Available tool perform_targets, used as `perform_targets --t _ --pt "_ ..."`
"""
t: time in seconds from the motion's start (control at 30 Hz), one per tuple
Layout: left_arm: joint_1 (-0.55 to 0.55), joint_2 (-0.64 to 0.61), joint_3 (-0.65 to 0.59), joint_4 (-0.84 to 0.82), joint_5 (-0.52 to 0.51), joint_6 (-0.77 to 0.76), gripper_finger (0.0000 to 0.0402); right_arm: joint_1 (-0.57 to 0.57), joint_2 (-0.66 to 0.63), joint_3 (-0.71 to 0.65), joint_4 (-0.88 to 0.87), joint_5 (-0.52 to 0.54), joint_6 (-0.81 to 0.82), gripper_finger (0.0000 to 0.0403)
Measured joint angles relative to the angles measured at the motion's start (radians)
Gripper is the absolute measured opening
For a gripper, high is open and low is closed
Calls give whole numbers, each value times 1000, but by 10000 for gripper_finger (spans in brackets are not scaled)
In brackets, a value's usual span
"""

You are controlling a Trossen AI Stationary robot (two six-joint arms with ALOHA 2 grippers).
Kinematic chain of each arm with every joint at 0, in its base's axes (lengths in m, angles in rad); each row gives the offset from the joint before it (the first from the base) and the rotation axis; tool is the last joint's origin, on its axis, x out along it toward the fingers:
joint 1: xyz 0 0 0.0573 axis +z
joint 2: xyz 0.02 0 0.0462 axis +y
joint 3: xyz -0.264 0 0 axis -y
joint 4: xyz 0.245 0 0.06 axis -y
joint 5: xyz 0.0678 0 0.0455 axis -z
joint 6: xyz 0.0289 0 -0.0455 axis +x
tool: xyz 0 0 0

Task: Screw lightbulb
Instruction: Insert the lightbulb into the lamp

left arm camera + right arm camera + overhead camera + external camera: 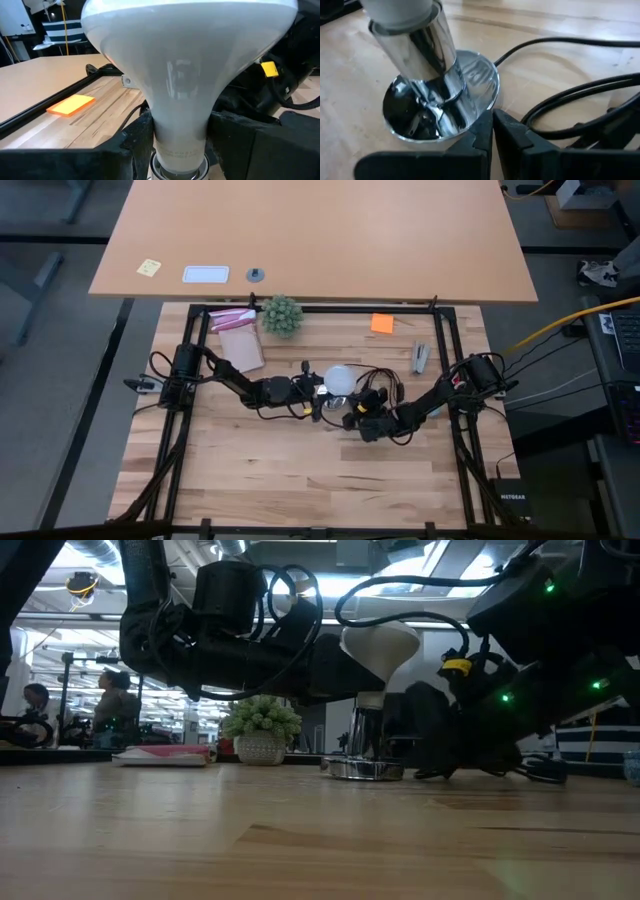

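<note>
At the counter's (250, 470) centre, the lightbulb (341, 378) stands upright in the chrome socket (440, 100). The left end effector (177, 145) is grasping its neck. The right end effector (492, 132), clenched empty, presses the socket's base at five o'clock.

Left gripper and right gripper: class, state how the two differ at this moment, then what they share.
The left gripper is part open, gripping the lightbulb's neck; the right gripper is shut and holds nothing. The left gripper sits raised at the bulb above the silvery socket; the right gripper sits low, beside the socket's base. Both are dark, two-fingered, and meet mid-table.
</note>
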Motion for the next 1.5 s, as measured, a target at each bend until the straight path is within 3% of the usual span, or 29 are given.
perform_targets --t 0.2,0.63,0.8,1.0,1.27,1.5 --pt "0 0 0 -1 -1 0 159 3 0 0 17 43 -27 24" --pt "0 0 0 -1 -6 0 159 96 0 0 138 -38 -55 24" --pt "0 0 0 -1 -6 0 159 87 0 0 139 -135 -55 24" --pt "0 0 0 -1 -6 0 159 53 0 0 135 -178 -81 24" --pt "2 1 0 -3 -16 1 159 -2 0 0 50 -183 -80 24" --pt "2 1 0 -1 -12 2 159 -10 1 -1 23 -84 -79 24"
